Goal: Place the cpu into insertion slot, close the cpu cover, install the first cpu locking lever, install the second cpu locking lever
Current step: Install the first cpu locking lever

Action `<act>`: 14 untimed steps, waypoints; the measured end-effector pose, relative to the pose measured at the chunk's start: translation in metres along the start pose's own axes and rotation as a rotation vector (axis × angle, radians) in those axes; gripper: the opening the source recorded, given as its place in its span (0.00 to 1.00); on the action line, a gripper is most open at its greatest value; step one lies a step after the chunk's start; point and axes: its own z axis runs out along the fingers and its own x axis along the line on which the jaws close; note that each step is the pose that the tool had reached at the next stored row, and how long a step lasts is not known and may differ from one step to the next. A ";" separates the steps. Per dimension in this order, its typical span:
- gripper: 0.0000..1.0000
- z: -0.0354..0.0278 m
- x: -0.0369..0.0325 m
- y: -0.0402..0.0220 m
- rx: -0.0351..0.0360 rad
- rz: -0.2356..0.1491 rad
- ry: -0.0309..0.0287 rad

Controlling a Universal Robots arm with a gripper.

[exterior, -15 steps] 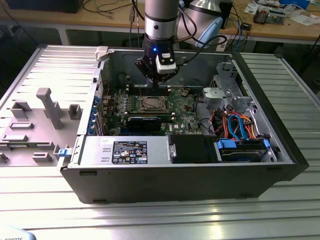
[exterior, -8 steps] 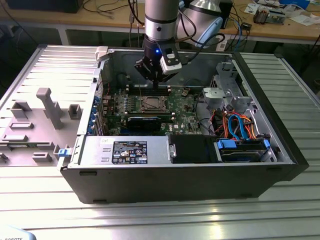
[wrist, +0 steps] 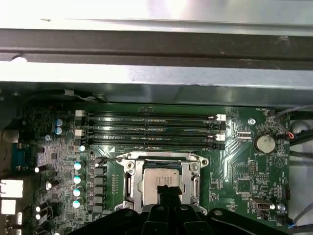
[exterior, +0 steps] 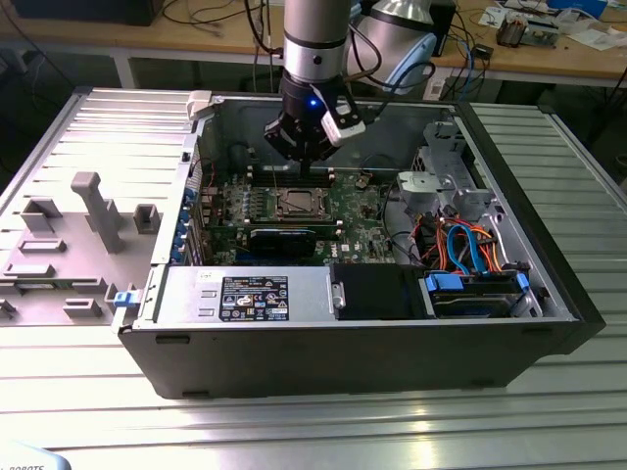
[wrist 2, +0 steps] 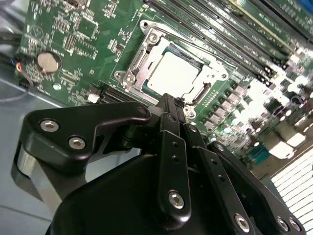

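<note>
The cpu [wrist 2: 173,73] lies flat in the insertion slot on the green motherboard, its silver top showing in both wrist views [wrist: 157,178] and in the exterior view [exterior: 296,204]. The cpu cover [wrist 2: 211,73] lies down around the chip as a silver frame [wrist: 128,182]. A thin wire lever [wrist: 105,159] sticks out past one corner of the socket. My gripper [wrist 2: 169,101] hangs just above the socket's edge, its black fingers shut together with nothing between them. From the exterior view it [exterior: 307,168] stands over the board's far side.
Long black memory slots [wrist: 146,129] run beside the socket, toward the case wall [wrist: 156,73]. A coin battery [wrist: 265,143] sits on the board. In the exterior view, a drive cage with blue and orange cables [exterior: 470,245] is on the right, and the power supply [exterior: 255,297] is in front.
</note>
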 end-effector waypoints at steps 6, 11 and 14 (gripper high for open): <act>0.11 0.0005 0.0083 0.0005 -0.0002 -0.012 -0.0001; 0.11 0.0008 0.0277 0.0015 -0.0001 -0.012 -0.0105; 0.11 0.0009 0.0290 0.0016 0.0001 -0.004 -0.0133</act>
